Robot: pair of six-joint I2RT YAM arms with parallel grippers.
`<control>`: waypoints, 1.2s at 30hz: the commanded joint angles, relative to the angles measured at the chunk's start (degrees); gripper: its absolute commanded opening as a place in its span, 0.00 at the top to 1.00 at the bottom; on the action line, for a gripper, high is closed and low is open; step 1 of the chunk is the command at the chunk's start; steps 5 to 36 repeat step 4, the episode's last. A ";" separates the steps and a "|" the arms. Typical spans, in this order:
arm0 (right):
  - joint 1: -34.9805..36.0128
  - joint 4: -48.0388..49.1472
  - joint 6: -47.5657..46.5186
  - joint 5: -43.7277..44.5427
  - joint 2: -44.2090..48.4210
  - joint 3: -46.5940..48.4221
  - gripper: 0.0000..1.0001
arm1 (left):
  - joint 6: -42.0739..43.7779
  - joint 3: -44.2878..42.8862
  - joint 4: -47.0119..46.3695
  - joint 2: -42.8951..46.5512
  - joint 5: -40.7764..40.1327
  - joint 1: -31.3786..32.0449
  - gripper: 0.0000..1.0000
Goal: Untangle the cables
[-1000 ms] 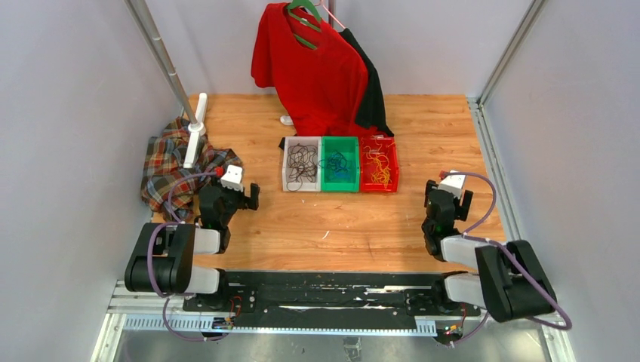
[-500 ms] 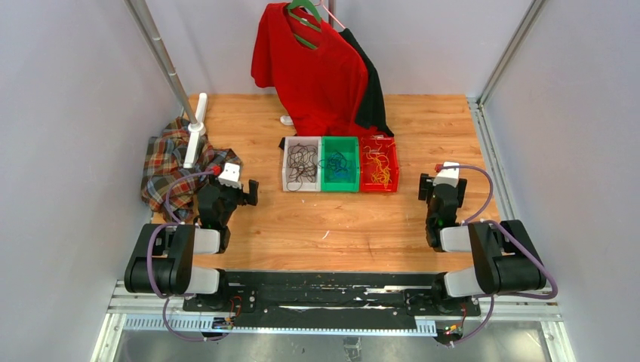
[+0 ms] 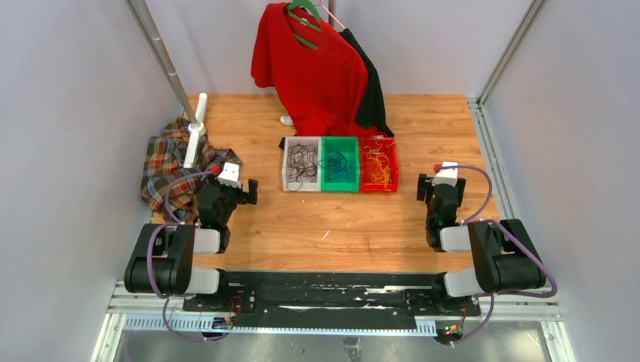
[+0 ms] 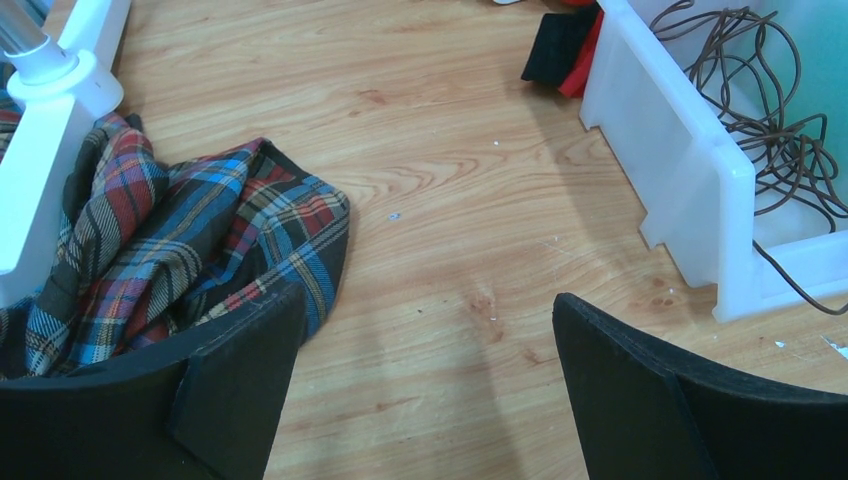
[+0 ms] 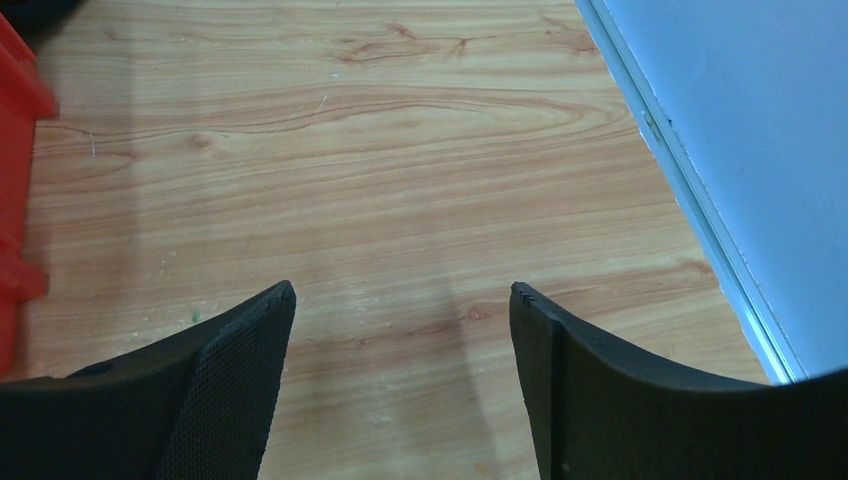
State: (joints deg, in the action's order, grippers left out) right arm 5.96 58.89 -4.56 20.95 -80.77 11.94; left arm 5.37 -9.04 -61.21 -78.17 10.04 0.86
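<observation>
Three bins stand side by side mid-table. Brown cables (image 3: 301, 164) lie in the white bin (image 3: 287, 176), blue cables (image 3: 337, 164) in the green bin (image 3: 339, 188), yellow cables (image 3: 377, 167) in the red bin (image 3: 378, 188). The brown cables (image 4: 770, 110) and white bin (image 4: 680, 170) show at the right of the left wrist view. My left gripper (image 3: 243, 193) is open and empty, low over the wood left of the bins; it also shows in the left wrist view (image 4: 428, 310). My right gripper (image 3: 432, 181) is open and empty right of the red bin; it also shows in the right wrist view (image 5: 402, 292).
A plaid shirt (image 3: 170, 170) lies heaped at the left around a white pole base (image 3: 195, 132); it also shows in the left wrist view (image 4: 190, 240). A red shirt (image 3: 313, 68) and a black one (image 3: 373, 94) hang behind the bins. A grey wall (image 5: 740, 120) borders the table's right edge.
My right arm has swung left and forward and now points straight up the table, beside the red bin. My left arm has barely moved.
</observation>
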 commanded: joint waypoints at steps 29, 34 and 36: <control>-0.77 2.12 -0.06 -0.25 -0.29 0.00 0.21 | -0.14 -0.45 -2.99 0.13 -0.70 -0.25 0.02; -0.77 2.12 -0.06 -0.25 -0.29 0.00 0.21 | -0.14 -0.45 -2.99 0.13 -0.70 -0.25 0.02; -0.77 2.12 -0.06 -0.25 -0.29 0.00 0.21 | -0.14 -0.45 -2.99 0.13 -0.70 -0.25 0.02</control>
